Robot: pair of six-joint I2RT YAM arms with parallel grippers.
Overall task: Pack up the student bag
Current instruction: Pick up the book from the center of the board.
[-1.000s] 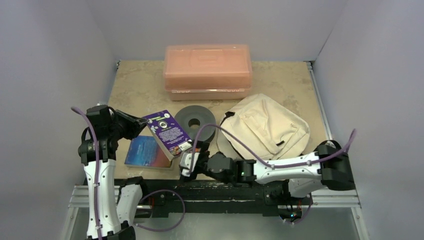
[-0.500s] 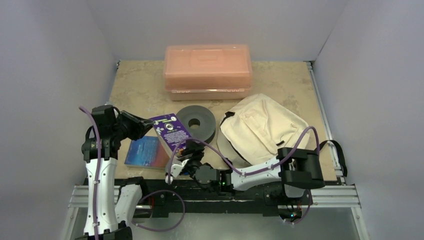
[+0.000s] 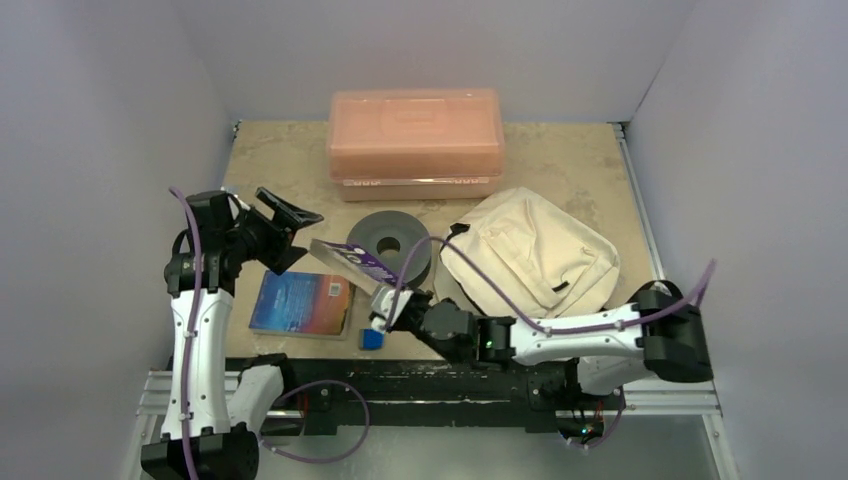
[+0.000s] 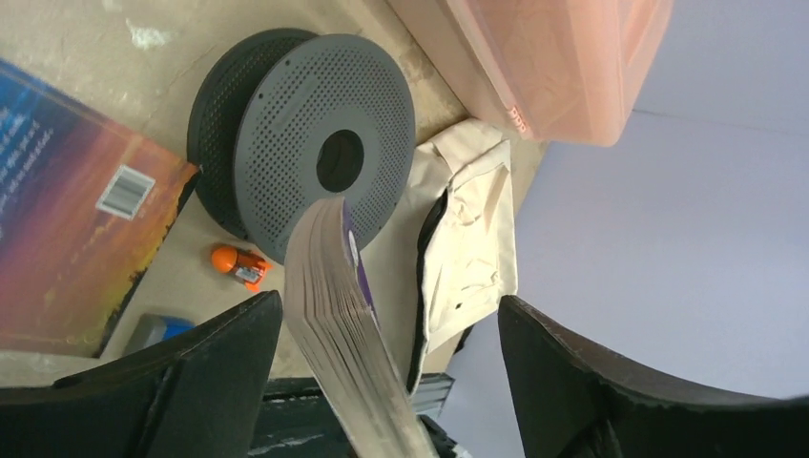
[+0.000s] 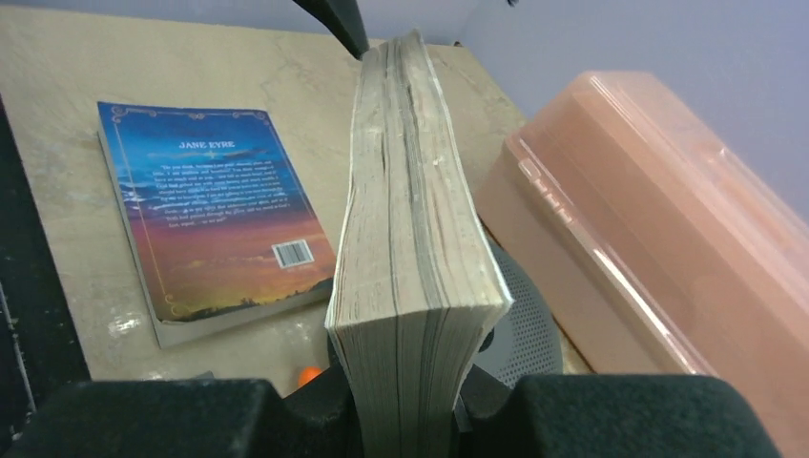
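The cream student bag (image 3: 530, 255) lies closed at the right of the table, and its edge (image 4: 467, 239) shows in the left wrist view. A thick purple paperback (image 3: 355, 262) hangs tilted on edge above the table. My right gripper (image 3: 392, 303) is shut on its near end, with the page edges (image 5: 415, 239) clamped between the pads (image 5: 153, 420). My left gripper (image 3: 295, 238) stands open around the book's far end (image 4: 334, 305), and neither finger (image 4: 172, 382) touches it.
A blue paperback (image 3: 300, 303) lies flat at front left. A grey spool (image 3: 390, 245) sits beside the bag, and a salmon-pink box (image 3: 415, 145) stands behind. A small blue object (image 3: 372, 340) and a small orange one (image 4: 238, 265) lie near the front edge.
My left gripper opened and let go of the purple book. My right gripper closed on its near end, and the book turned from flat to on edge.
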